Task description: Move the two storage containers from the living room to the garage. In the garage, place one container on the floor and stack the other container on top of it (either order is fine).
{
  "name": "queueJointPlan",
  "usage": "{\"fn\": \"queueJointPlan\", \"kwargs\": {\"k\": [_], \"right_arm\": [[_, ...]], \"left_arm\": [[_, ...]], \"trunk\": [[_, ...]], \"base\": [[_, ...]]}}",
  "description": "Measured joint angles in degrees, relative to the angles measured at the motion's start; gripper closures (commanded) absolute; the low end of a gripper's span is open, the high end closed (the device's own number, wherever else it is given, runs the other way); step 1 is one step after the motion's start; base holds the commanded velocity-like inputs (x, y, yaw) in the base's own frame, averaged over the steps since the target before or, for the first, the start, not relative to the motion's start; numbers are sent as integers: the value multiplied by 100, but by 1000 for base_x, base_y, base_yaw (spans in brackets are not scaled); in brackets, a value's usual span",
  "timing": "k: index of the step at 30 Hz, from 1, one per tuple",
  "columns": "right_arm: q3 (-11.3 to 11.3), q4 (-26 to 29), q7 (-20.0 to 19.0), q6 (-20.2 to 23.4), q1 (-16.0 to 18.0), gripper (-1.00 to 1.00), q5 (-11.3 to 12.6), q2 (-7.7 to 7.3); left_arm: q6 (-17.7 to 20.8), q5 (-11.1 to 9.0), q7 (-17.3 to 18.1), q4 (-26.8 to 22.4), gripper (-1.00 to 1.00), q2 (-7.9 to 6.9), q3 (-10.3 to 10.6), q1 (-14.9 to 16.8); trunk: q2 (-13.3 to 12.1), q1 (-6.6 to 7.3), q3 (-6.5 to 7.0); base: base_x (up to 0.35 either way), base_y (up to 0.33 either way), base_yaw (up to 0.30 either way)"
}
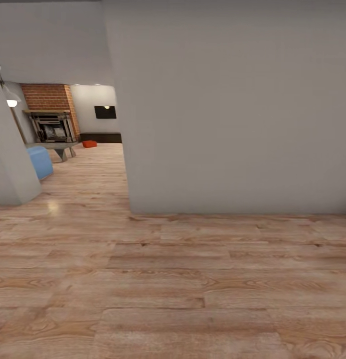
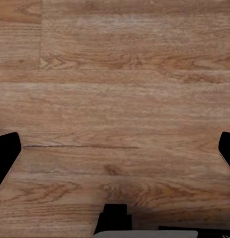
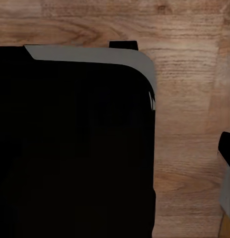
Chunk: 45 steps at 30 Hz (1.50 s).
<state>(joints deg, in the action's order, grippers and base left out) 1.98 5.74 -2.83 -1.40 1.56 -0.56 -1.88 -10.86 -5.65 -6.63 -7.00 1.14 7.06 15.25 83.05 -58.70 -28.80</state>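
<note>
Still far from the goal: one storage container (image 1: pixel 89 143) on the wood floor (image 1: pixel 173 289) just beside the brick fireplace (image 1: pixel 49 114), beyond the low blue seat (image 1: pixel 40 160). Grey wall (image 1: pixel 233 109) between robot and fireplace, its corner close ahead. Left gripper (image 2: pixel 115 148) spread apart, holding nothing; right gripper: cannot tell. Risk: clipping that wall corner if turning too tightly toward the fireplace.

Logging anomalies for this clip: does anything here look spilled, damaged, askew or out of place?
Nothing stands out. One orange-red container sits on the wood floor near the fireplace, far off; too small to judge its condition.
</note>
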Motion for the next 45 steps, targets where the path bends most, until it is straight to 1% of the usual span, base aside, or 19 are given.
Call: {"fn": "queueJointPlan", "kwargs": {"k": [10, 21, 45], "right_arm": [[-4, 0, 0, -3, -1, -100, 0, 5], [-3, -1, 0, -4, 0, -100, 0, 5], [-7, -1, 0, -3, 1, -100, 0, 5]], "left_arm": [[0, 1, 0, 0, -100, 0, 0, 0], [0, 0, 0, 1, -100, 0, 0, -1], [0, 0, -1, 2, -100, 8, 0, -1]], "trunk": [[0, 0, 0], [0, 0, 0], [0, 0, 0]], "base": [[343, 0, 92], [343, 0, 160], [343, 0, 242]]}}
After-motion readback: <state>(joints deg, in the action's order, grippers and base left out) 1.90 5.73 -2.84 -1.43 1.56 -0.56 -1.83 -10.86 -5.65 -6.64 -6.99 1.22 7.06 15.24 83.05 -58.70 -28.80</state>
